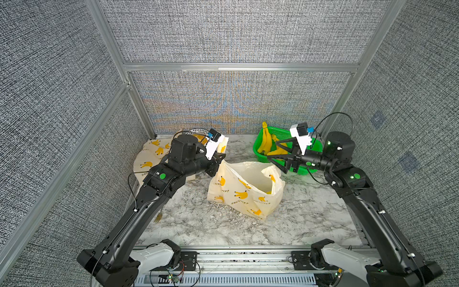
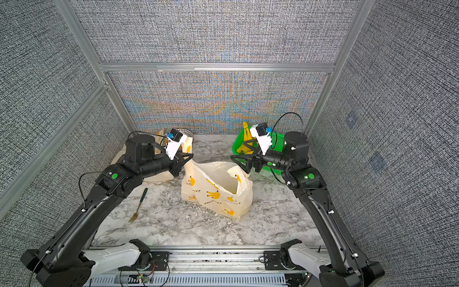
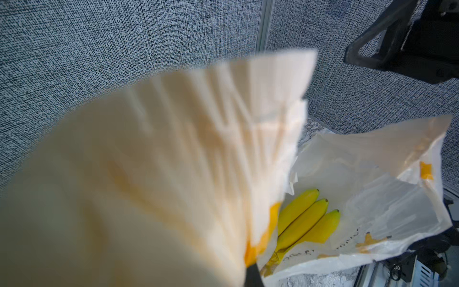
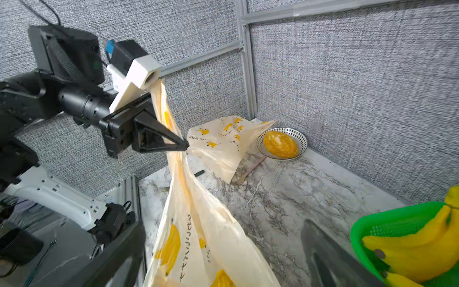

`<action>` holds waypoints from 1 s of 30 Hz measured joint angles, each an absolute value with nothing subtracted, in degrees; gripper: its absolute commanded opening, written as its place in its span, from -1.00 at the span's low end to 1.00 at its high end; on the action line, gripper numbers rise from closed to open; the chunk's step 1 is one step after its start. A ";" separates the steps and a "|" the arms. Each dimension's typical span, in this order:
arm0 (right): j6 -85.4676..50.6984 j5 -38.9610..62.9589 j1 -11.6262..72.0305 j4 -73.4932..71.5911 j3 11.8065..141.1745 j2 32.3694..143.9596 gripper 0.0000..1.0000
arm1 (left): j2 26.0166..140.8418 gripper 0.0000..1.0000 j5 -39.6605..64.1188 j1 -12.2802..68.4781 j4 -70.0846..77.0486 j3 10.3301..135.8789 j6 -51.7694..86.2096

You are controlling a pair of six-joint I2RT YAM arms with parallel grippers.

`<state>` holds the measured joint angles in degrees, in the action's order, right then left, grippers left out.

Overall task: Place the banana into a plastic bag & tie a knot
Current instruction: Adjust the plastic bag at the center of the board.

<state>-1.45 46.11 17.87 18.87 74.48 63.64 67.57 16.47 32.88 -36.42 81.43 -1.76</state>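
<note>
We're watching the left gripper (image 1: 221, 158) clamping one top corner of the plastic bag (image 1: 238, 191), holding it raised and taut. The banana (image 3: 305, 221) bunch is lying inside the bag on its floor, well below that pinch. Our right gripper (image 1: 272, 149) is hovering with jaws spread wide, gripping nothing, just beside the bag's opposite handle and near the green basket (image 4: 387, 218).

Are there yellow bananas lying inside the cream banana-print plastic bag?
Yes, the left wrist view shows three yellow bananas lying inside the open cream banana-print plastic bag.
</note>
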 measured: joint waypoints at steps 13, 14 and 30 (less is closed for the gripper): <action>9.37 53.71 21.65 25.36 74.30 67.61 0.68 | 69.54 -1.00 16.71 32.12 -38.68 80.36 -3.11; 10.00 53.58 22.17 26.00 74.54 68.14 0.64 | 69.60 -1.00 16.73 32.10 -38.68 80.34 -3.14; 8.05 47.27 23.68 25.28 76.53 66.63 -1.00 | 69.14 -1.00 18.09 31.75 -38.68 80.23 -3.07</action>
<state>8.05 47.27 23.68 25.28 76.53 66.63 69.14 18.09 31.75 -38.68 80.23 -3.07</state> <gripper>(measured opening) 0.083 0.048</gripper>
